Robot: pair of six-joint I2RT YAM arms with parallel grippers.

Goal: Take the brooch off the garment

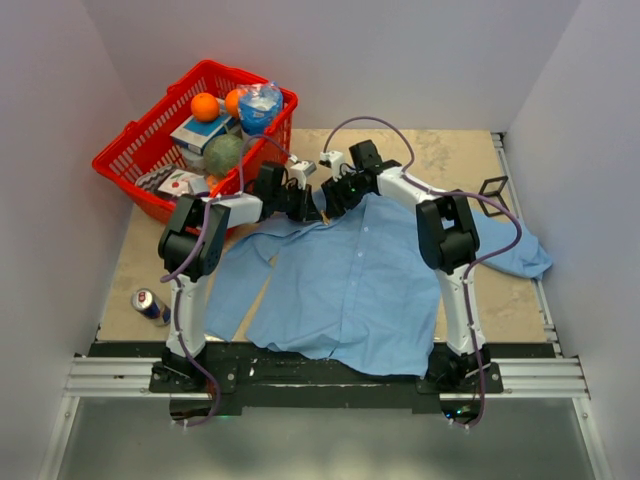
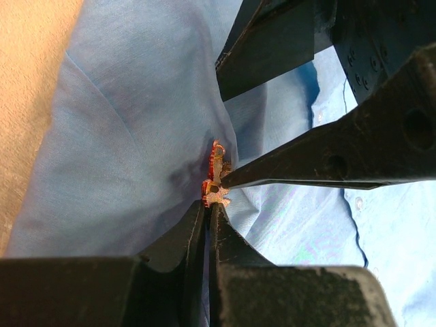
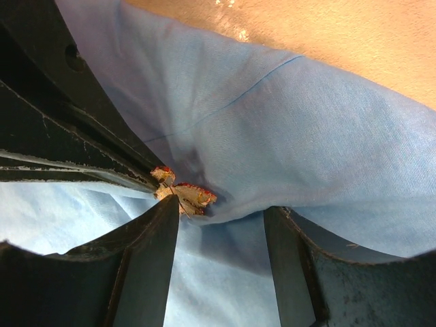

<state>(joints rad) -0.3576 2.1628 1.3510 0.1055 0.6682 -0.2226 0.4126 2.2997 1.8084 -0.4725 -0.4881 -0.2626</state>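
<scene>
Two arms are reaching in over the far collar area of the garment point(image 1: 350, 290), which is lying spread across most of the table point(image 1: 450, 160) with one sleeve trailing off to the right. The brooch point(image 2: 216, 178) is sitting there in a bunched fold of the blue cloth, red-orange with pale points, right between the two hands. The left hand point(image 2: 208, 208) is pinching narrow, its fingers pressed almost together with the brooch's lower edge caught at their tips. The right hand point(image 3: 221, 212) is standing wide, straddling the raised fold, and one of its fingers point(image 3: 146, 262) is touching the brooch while the other is lying apart on the cloth. Each hand is crowding the other: in the left wrist view the right hand's dark fingers are filling the upper right, and in the right wrist view the left hand's closed fingers are coming in from the left and covering part of the ornament. At the far left a red basket point(image 1: 125, 178) is holding two oranges point(image 1: 205, 106), a green round item point(image 1: 224, 152) and some packets. A drink can point(image 1: 150, 304) is standing near the left arm's base, and a small black frame point(image 1: 493, 186) is standing at the far right, both well apart from the brooch.
</scene>
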